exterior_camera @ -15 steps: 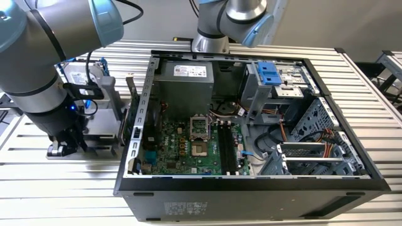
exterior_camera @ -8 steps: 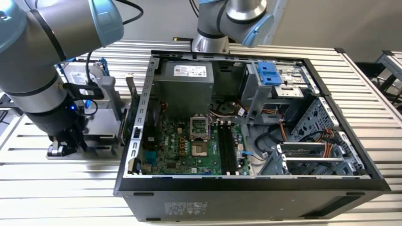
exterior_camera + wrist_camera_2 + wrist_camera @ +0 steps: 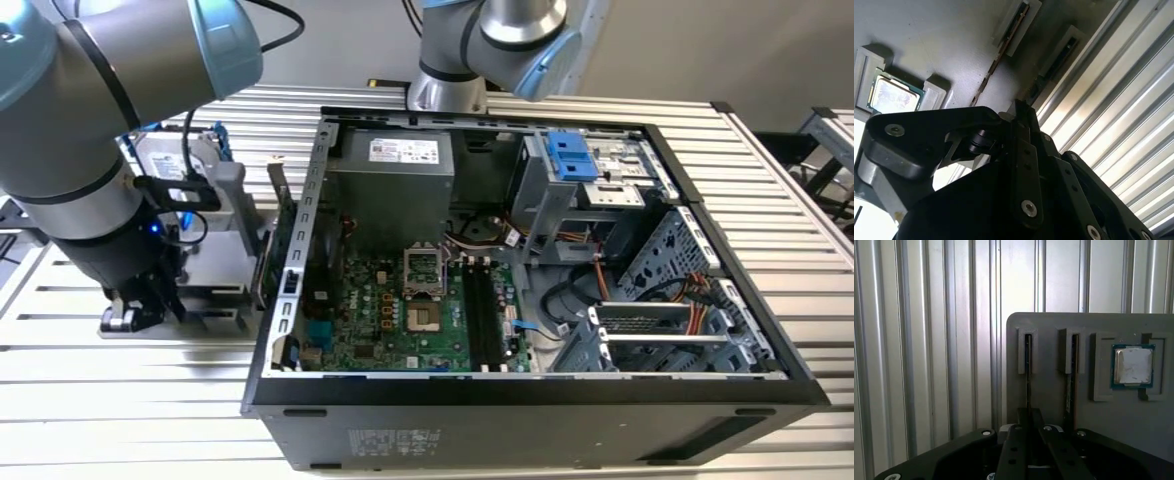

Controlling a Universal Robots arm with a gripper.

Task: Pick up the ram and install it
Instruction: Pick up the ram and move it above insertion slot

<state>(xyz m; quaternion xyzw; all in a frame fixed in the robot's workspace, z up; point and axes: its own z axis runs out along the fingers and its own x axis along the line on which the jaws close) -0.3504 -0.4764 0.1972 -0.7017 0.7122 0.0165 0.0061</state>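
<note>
The ram [image 3: 1028,365] stands on edge in a slot of a grey holder [image 3: 1054,322], in the slot farther from the CPU chip; in the second wrist view the ram [image 3: 1056,59] runs toward my fingertips. My gripper [image 3: 1029,415] is down over this stick, its two fingers drawn close on either side of its edge and looking shut on it. In the exterior view the gripper [image 3: 134,318] sits low at the holder [image 3: 220,290], on the exterior view's left of the open computer case. The motherboard's black slots [image 3: 487,310] lie inside the case.
A second stick [image 3: 1072,370] stands in the neighbouring slot, and a square silver CPU chip [image 3: 1133,366] rests in a pocket beside it. The open case [image 3: 534,400] has tall walls, a drive cage and cables. A ribbed metal table [image 3: 134,400] lies underneath.
</note>
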